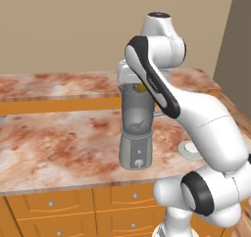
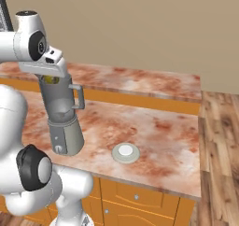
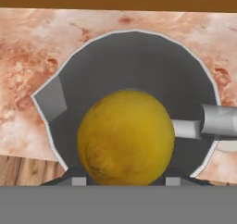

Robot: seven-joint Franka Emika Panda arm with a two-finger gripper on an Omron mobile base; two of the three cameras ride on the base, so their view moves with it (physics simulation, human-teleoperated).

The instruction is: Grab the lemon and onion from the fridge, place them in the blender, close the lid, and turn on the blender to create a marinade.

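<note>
Lemon [image 3: 125, 137] filled the lower centre of the hand view, a dull yellow ball sitting between the gripper [image 3: 125, 180] tips, whose two small light grey ends showed at either side beneath it; the gripper appeared to be clamped on the lemon, though the contact itself was mostly hidden by the fruit. Behind the lemon lay the open mouth of the blender [image 3: 139, 65], its dark grey interior ringed by a pale rim, with the spout at the left of the frame and the side handle at the right. In the left base view the blender [image 1: 136, 133] stood in the middle of the frame on the mottled reddish desk [image 1: 59, 143], and a patch of yellow, the lemon [image 1: 140, 88], showed at the jar's mouth just under the white hand. The right base view placed the blender [image 2: 63, 122] at the left, with the lemon [image 2: 50, 80] at the top of the jar. The lid [image 2: 126, 152] lay flat on the desk [image 2: 163, 136] near the blender's base, toward the centre of that frame, apart from the jar.
</note>
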